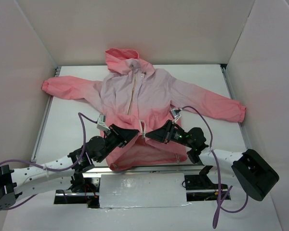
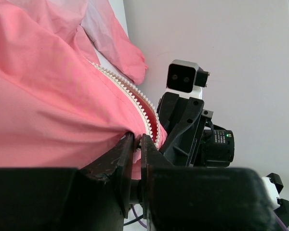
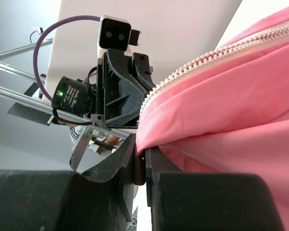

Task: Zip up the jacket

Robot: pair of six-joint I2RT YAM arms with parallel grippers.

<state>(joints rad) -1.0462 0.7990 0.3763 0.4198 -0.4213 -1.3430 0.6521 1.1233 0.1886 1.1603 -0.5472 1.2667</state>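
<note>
The jacket [image 1: 149, 94] lies spread on the table, hood at the far end, coral-pink at the hem and sleeves, pale lilac at the chest. Its cream zipper [image 1: 132, 94] runs down the middle and is apart near the hem. My left gripper [image 1: 135, 133] is shut on the left front edge beside the zipper teeth [image 2: 135, 98]. My right gripper [image 1: 150, 134] is shut on the right front edge by its teeth [image 3: 207, 57]. The two grippers face each other, almost touching, low on the front. The slider is not visible.
White walls enclose the table on the left, far and right sides. Metal rails run along the table's left edge [image 1: 42, 130] and right edge [image 1: 233, 101]. A shiny metal plate [image 1: 142, 191] lies at the near edge between the arm bases. Purple cables loop over both arms.
</note>
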